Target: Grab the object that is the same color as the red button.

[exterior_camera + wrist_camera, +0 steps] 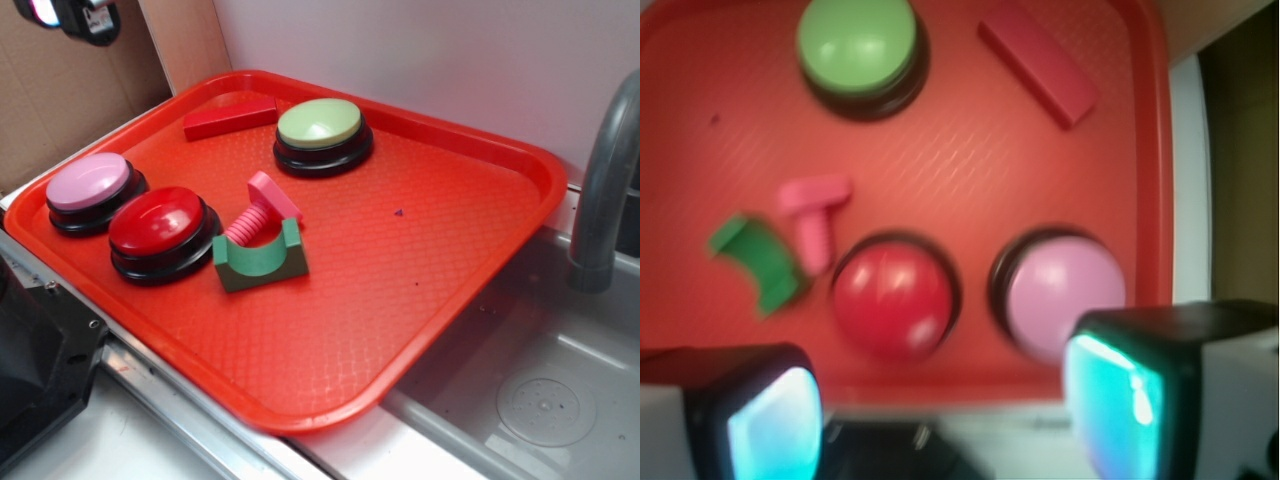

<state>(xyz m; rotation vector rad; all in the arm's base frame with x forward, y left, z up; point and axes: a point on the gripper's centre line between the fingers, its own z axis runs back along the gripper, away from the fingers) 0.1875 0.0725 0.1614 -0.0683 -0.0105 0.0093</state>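
Red block (230, 117) matches red button (157, 222); tray (420, 270) red.

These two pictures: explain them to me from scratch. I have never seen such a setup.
A small robot arm works over a red tray beside a sink. One picture looks on from outside; the other comes from a camera on the arm's wrist, looking down past its gripper, whose two fingers stand apart and hold nothing. On the tray lie three dome buttons, the red button, the pink button and the pale green button, plus a pink bolt lying beside a green cradle block. The red block, near the tray's far edge, is what it should grab.
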